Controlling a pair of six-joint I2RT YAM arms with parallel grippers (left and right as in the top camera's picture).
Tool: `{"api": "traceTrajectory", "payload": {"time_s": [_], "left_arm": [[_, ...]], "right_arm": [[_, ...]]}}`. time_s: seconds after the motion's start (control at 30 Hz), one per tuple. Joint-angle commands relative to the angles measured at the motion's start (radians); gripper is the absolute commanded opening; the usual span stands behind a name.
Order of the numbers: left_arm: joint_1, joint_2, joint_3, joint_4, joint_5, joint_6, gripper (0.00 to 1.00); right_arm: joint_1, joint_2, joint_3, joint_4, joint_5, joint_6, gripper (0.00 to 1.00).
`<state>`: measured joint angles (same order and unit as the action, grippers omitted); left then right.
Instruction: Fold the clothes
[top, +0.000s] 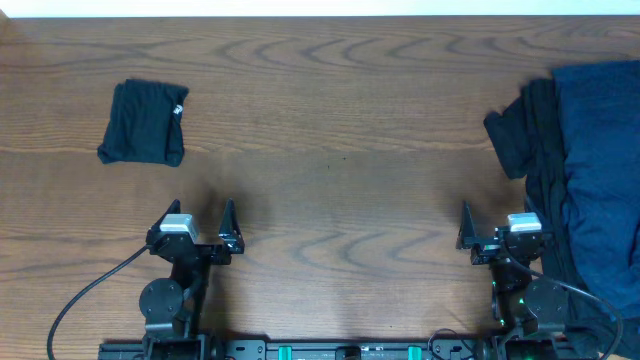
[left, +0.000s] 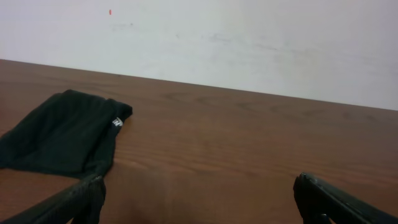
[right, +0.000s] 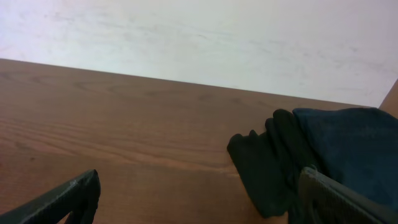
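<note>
Both arms sit at the near edge of the brown wood-grain table (top: 330, 120). The left gripper (top: 200, 225) and right gripper (top: 498, 232) have their jaws spread wide with nothing in them. One small black fabric bundle (top: 143, 137) lies folded into a tidy rectangle near the far left corner, well apart from everything else, so I'd call that piece done. The rest of the clothes are heaped along the right edge: a crumpled black garment (top: 520, 135) on the heap's left side, touching a big rumpled navy blue fabric piece (top: 600, 170) that runs out of the picture. The next move looks like a pick from that heap, and the right gripper is right beside it. I'd pinch the black garment at its loose left-hand lump, not deep in the pile, so the navy piece doesn't drag along. Then slide it to the bare middle of the table and spread it flat before any folding. Bring the left gripper over to hold the opposite corner, because soft fabric bunches up if only one side gets pulled. As for writing, the only thing is a tiny white tag (left: 116, 122) on the folded bundle's far right corner, and it's too small for me to read.
</note>
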<state>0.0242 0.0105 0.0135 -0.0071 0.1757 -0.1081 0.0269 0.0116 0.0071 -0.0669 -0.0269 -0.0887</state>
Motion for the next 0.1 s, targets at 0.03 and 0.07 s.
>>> {"api": "traceTrajectory", "payload": {"time_s": [0.03, 0.07], "left_arm": [[-0.003, -0.006, -0.010, -0.045, 0.008, 0.002, 0.98], [-0.003, -0.006, -0.010, -0.045, 0.008, 0.002, 0.98]], "right_arm": [[-0.007, -0.006, -0.002, -0.005, -0.007, -0.013, 0.99], [-0.007, -0.006, -0.002, -0.005, -0.007, -0.013, 0.99]]}}
